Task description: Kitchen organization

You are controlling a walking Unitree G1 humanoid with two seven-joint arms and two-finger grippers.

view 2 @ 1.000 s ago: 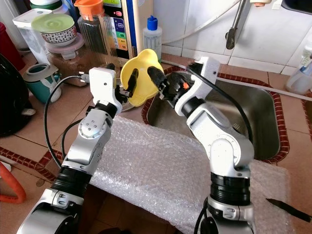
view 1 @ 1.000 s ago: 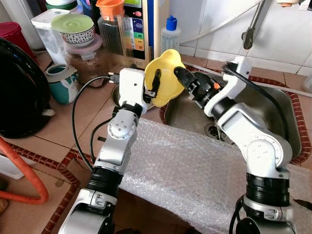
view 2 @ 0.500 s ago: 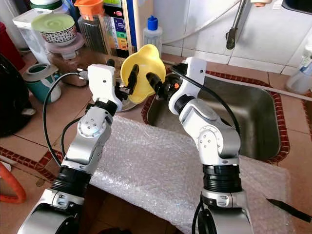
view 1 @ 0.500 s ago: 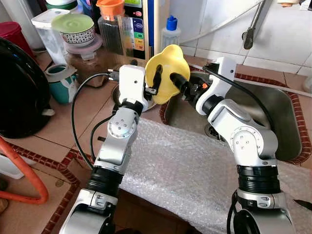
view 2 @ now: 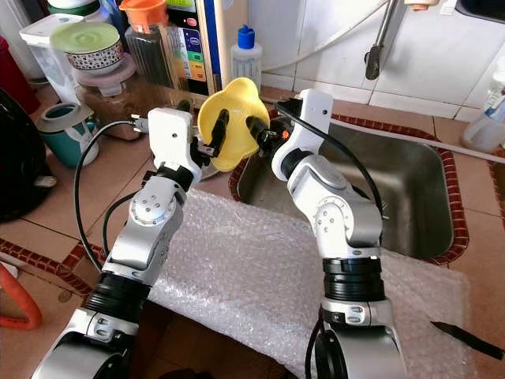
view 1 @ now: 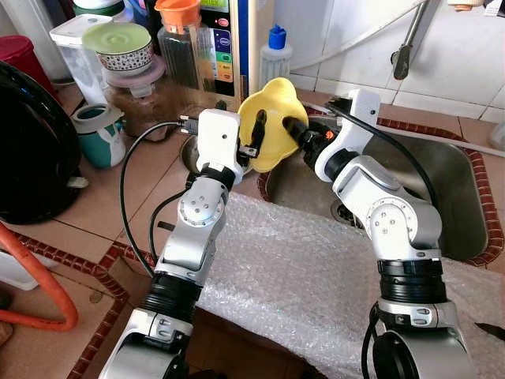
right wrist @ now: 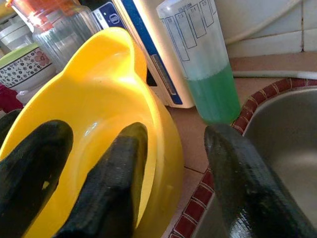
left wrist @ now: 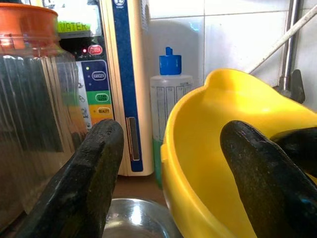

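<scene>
A yellow bowl [view 1: 278,106] is tipped up on its side above the counter, at the left rim of the sink [view 1: 454,197]. My left gripper [view 1: 254,133] stands open astride its rim, one finger inside the bowl [left wrist: 233,114] and the other behind its wall. My right gripper [view 1: 295,133] reaches in from the sink side and stands open astride the bowl's rim. In the right wrist view, one of its fingers [right wrist: 111,188] lies inside the bowl [right wrist: 99,99] and the other outside it.
Bubble wrap [view 1: 300,268] covers the counter's front. A green soap bottle [view 1: 276,54], an orange-lidded jar [view 1: 180,39] and a water dispenser stand behind the bowl. A steel dish [view 1: 189,155] lies below it. At left are a teal cup [view 1: 101,133], a black appliance [view 1: 31,142] and an orange hose [view 1: 47,304].
My right gripper has moved slightly down at the bowl and put one finger inside it. The left gripper with the bowl has shifted slightly right.
</scene>
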